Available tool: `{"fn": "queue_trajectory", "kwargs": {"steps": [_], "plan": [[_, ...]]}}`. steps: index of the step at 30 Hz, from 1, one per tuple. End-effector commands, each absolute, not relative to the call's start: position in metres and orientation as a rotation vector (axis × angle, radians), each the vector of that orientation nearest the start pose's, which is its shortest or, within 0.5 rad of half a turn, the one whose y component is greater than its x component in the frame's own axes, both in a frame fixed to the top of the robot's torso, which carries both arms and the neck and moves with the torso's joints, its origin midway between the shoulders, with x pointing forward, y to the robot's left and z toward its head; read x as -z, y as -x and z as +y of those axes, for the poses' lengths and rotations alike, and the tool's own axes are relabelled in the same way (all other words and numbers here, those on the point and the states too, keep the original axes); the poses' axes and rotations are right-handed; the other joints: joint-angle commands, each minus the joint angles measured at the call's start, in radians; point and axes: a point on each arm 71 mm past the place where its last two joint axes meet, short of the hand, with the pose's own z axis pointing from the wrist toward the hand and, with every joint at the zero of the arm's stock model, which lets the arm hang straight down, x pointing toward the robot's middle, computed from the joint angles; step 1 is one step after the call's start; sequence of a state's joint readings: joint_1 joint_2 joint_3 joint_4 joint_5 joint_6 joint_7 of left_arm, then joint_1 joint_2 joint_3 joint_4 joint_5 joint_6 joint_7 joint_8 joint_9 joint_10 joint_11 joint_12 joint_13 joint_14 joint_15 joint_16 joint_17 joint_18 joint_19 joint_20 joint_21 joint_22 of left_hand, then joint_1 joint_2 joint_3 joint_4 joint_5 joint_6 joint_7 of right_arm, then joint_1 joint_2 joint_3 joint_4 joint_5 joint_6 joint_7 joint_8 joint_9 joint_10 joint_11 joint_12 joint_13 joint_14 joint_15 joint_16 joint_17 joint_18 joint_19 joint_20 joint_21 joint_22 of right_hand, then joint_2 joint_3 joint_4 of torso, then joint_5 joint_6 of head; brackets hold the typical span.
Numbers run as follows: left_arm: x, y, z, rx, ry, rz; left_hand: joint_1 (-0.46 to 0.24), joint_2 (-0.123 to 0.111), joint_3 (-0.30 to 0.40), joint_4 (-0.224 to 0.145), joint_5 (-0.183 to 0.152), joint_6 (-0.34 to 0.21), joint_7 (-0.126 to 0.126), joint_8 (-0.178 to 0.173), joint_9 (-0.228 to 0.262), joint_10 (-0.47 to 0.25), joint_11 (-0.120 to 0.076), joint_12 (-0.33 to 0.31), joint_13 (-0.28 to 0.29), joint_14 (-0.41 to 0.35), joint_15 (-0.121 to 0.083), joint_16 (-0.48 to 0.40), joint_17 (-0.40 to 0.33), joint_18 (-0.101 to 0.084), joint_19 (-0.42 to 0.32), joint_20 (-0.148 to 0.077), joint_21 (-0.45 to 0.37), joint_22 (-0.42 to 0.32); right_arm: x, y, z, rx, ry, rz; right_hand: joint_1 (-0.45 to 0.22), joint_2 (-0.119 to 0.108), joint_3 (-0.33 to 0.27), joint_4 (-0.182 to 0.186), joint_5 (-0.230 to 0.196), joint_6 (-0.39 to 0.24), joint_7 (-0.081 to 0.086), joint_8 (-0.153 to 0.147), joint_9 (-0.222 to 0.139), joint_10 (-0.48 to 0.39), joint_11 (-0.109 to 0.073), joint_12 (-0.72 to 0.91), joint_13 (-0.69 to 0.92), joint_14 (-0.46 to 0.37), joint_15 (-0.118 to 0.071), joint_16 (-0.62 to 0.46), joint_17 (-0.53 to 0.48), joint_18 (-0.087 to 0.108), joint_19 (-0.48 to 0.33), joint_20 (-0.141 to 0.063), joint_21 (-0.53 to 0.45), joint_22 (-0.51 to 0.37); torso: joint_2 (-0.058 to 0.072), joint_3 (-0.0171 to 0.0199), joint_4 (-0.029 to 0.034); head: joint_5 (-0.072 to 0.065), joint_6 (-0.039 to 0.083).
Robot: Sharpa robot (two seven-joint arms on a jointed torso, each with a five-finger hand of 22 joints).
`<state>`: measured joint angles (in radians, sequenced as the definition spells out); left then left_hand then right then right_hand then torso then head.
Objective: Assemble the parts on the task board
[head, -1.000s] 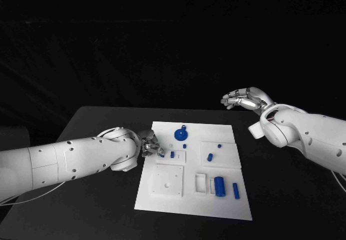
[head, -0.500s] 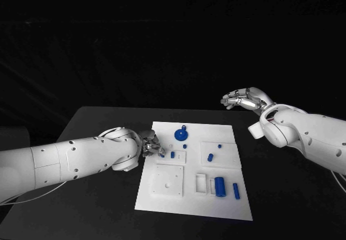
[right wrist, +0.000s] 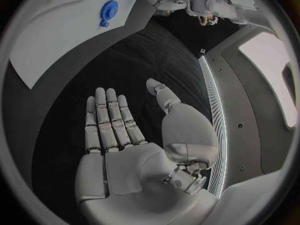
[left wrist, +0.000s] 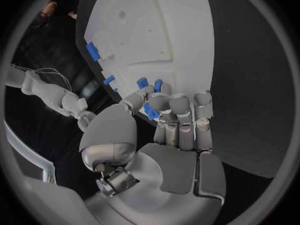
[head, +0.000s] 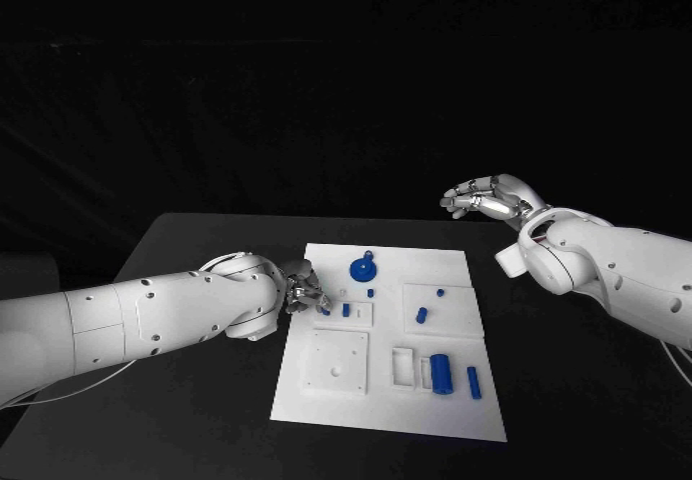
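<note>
The left hand (head: pixel 299 287) sits at the left edge of the white task board (head: pixel 346 400), its fingers (left wrist: pixel 178 105) curled against a small blue part (left wrist: pixel 150 111), apparently pinching it. More blue parts lie just beyond those fingertips. The right hand (head: pixel 488 196) hovers well off the board, fingers loosely curled, holding nothing

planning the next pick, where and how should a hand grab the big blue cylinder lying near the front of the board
Take the big blue cylinder around its middle, fingers coming down from above onto its two long sides. It lies flat on the white board with its length running front to back, so the ends give little purchase. A thinner blue pin lies close on its right, so that side looks tight. The right hand is open and free.
</note>
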<state>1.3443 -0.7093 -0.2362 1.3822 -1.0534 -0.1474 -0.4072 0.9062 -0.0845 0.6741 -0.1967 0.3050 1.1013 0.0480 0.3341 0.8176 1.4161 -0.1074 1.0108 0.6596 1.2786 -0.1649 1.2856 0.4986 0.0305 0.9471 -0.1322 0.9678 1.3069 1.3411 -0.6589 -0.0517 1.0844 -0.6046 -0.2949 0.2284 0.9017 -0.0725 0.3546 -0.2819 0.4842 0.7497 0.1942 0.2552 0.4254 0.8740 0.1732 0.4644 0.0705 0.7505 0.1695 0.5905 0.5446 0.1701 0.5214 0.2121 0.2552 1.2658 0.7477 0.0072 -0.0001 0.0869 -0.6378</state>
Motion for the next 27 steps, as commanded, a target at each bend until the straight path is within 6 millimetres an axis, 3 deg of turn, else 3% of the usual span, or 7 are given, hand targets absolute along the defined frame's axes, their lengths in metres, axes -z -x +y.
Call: {"fn": "queue_trajectory", "kwargs": {"steps": [1,7,13,15,27], "plan": [[0.2228,-0.5078,0.1949,0.413,0.175,2.140,0.018,0.028,0.008,-0.014,0.006,0.146,-0.066,0.006,0.002,-0.015,-0.021,0.005,-0.001,-0.001,-0.003,0.005,-0.001,-0.004,0.002,-0.126,-0.002,0.002,0.1280,-0.5815,-0.2422,-1.046,-0.531,1.475,0.003,0.002,0.003,0.001,0.004,0.004,0.031,0.003,-0.002,0.003,0.001,-0.004,-0.001,-0.008,0.001,0.005,-0.001,0.009,-0.001,0.005,-0.005,0.001,0.000,-0.0007,0.0000,-0.001,-0.001],[0.2221,-0.5083,0.1941,0.420,0.179,2.129,0.003,0.048,0.004,-0.010,-0.017,0.141,-0.066,0.007,0.007,-0.018,-0.020,0.005,-0.004,-0.002,-0.002,0.006,-0.003,-0.004,0.003,-0.125,-0.003,0.004,0.1281,-0.5814,-0.2421,-1.047,-0.531,1.476,0.002,0.002,0.003,0.001,0.004,0.003,0.031,0.004,-0.002,0.003,0.001,-0.004,-0.001,-0.008,0.001,0.005,-0.002,0.009,-0.001,0.005,-0.006,0.001,0.000,-0.0009,0.0004,-0.002,-0.001],[0.2217,-0.5089,0.1940,0.427,0.188,2.122,-0.016,0.049,0.000,0.001,-0.034,0.142,-0.065,0.008,0.010,-0.017,-0.020,0.008,-0.006,-0.002,-0.003,0.007,-0.005,-0.004,0.004,-0.124,-0.005,0.005,0.1281,-0.5814,-0.2423,-1.047,-0.531,1.476,0.002,0.002,0.003,0.001,0.005,0.003,0.031,0.004,-0.002,0.003,0.001,-0.004,-0.001,-0.008,0.001,0.005,-0.002,0.009,-0.001,0.005,-0.006,0.002,0.000,-0.0008,0.0004,-0.002,-0.002],[0.2210,-0.5095,0.1940,0.430,0.194,2.110,-0.023,0.049,0.001,0.011,-0.059,0.142,-0.066,0.009,0.013,-0.017,-0.021,0.010,-0.007,-0.002,-0.004,0.009,-0.006,-0.003,0.005,-0.125,-0.006,0.007,0.1282,-0.5815,-0.2420,-1.047,-0.531,1.477,0.002,0.002,0.003,0.000,0.005,0.003,0.031,0.004,-0.002,0.003,0.001,-0.004,-0.001,-0.008,0.001,0.005,-0.002,0.009,-0.001,0.005,-0.006,0.002,0.000,-0.0008,0.0004,-0.002,-0.002],[0.2231,-0.5094,0.1938,0.411,0.177,2.143,-0.038,0.058,0.004,0.031,-0.111,0.141,-0.067,0.010,0.017,-0.019,-0.021,0.015,-0.009,-0.003,-0.007,0.012,-0.008,-0.002,0.006,-0.126,-0.008,0.011,0.1281,-0.5814,-0.2422,-1.047,-0.531,1.478,0.002,0.001,0.003,0.000,0.006,0.003,0.031,0.004,-0.002,0.003,0.001,-0.004,-0.001,-0.008,0.002,0.006,-0.003,0.009,-0.001,0.005,-0.007,0.002,0.000,-0.0006,0.0001,-0.004,-0.002]]}}
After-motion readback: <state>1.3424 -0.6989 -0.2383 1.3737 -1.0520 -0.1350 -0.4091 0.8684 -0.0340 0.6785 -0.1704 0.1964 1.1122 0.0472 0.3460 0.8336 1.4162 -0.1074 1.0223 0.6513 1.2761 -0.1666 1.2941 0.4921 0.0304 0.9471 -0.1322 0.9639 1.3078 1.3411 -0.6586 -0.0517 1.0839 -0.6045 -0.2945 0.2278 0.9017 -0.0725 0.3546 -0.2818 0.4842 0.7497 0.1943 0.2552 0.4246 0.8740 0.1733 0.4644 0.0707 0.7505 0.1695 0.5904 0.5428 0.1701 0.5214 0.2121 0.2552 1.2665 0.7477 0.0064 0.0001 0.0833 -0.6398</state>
